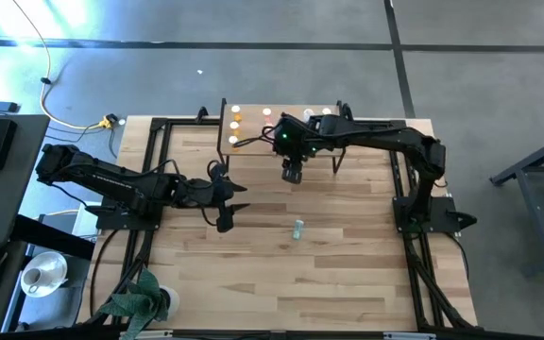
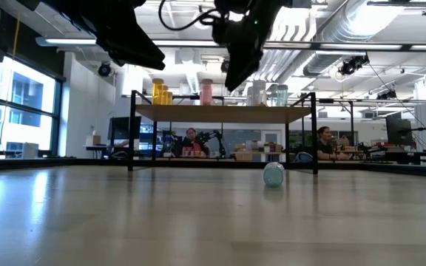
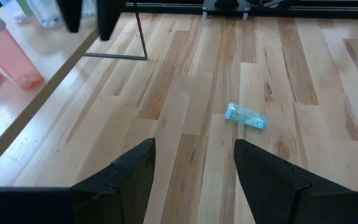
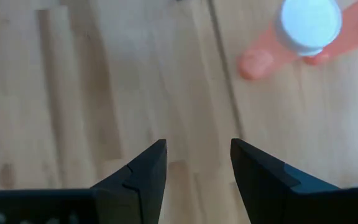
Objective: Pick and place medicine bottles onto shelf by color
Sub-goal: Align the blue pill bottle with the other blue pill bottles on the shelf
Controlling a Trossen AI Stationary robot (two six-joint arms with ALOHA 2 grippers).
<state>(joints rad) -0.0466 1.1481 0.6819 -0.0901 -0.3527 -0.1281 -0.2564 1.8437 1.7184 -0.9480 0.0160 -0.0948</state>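
1. The bench is pale wood planks with a visible grain, framed by black metal rails.
2. The shelf is a small light-wood board on thin black legs, sitting at the far edge of the bench.
3. Standing on the shelf are little cylinder bottles with white caps: orange bottles at one end, pink bottles in the middle, and paler bluish bottles at the other end.
4. One teal bottle is lying on its side out on the open bench, well apart from the shelf. It looks like clear plastic with a pale cap.
5. The right claw hangs above the bench just in front of the shelf, fingers partly spread, nothing between them. Its own camera shows a pink bottle's white cap just past it.
6. The left claw hovers over the bench near the teal bottle, also partly spread and empty.
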